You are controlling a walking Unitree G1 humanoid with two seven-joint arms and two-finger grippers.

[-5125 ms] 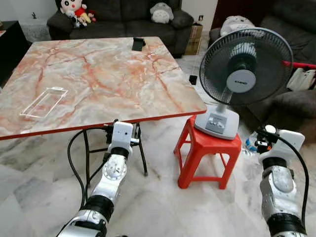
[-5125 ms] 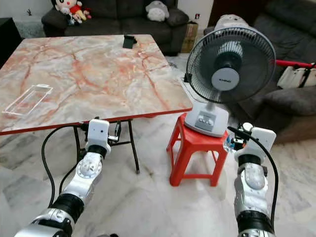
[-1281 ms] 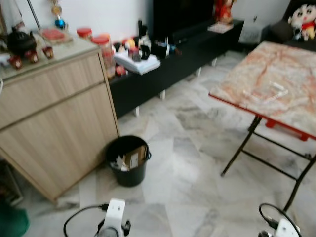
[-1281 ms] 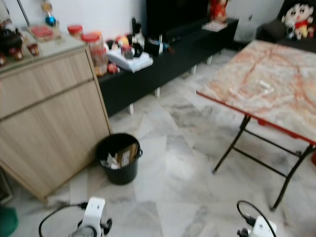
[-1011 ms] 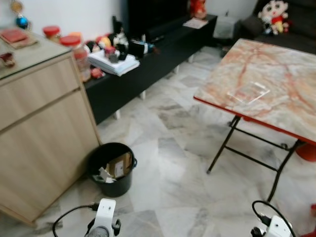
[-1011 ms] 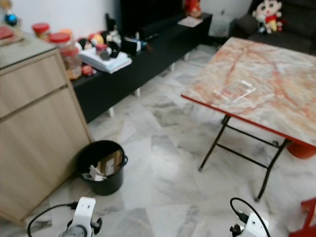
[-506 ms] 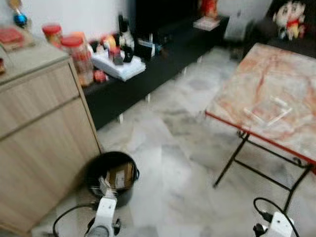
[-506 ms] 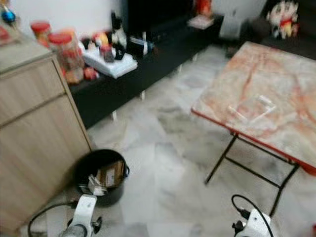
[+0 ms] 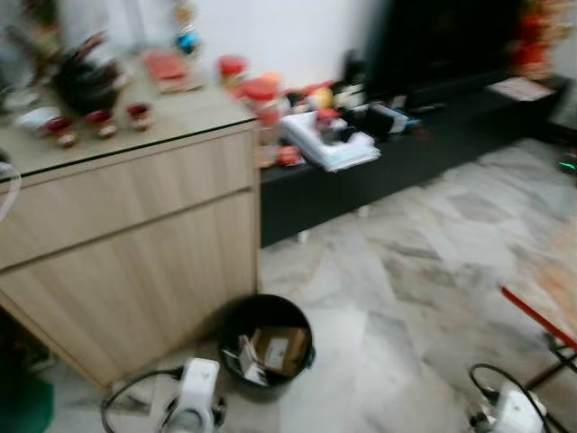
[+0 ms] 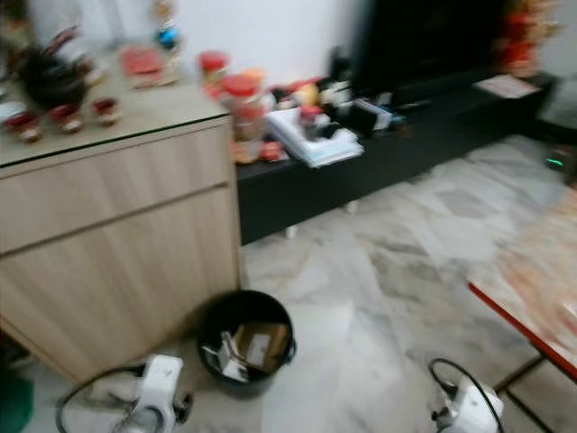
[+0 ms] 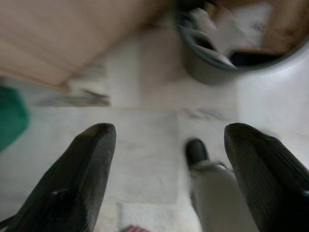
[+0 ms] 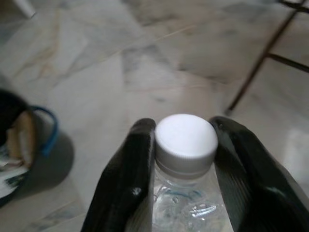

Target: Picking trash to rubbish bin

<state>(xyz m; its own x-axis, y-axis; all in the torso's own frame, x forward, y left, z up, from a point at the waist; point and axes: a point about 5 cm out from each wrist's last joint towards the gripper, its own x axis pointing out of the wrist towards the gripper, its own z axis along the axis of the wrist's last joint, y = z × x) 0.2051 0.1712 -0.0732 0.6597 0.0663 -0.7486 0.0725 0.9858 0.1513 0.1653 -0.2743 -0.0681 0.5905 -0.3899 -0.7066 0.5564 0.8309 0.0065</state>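
A black rubbish bin (image 9: 267,346) with cardboard and paper scraps inside stands on the marble floor beside a wooden cabinet (image 9: 126,244). In the right wrist view my right gripper (image 12: 186,159) is shut on a clear plastic bottle (image 12: 186,145) with a white cap, just below the cap. The bin's edge (image 12: 14,145) lies off to one side of it. In the left wrist view my left gripper (image 11: 169,169) stands open with nothing between its fingers, and the bin (image 11: 231,48) sits beyond it. Both wrists (image 9: 194,406) (image 9: 507,410) sit low at the bottom of the eye views.
A low black TV console (image 9: 424,144) with books and jars runs along the wall. The cabinet top holds a teapot and cups. A red-edged marble table corner (image 10: 532,307) and its metal legs stand at the right. A green object (image 9: 22,406) lies at the lower left.
The whole view has swung left and is blurred. The bin now sits closer and nearer the centre, and the table has slid almost out at the right. The grippers hold as before.
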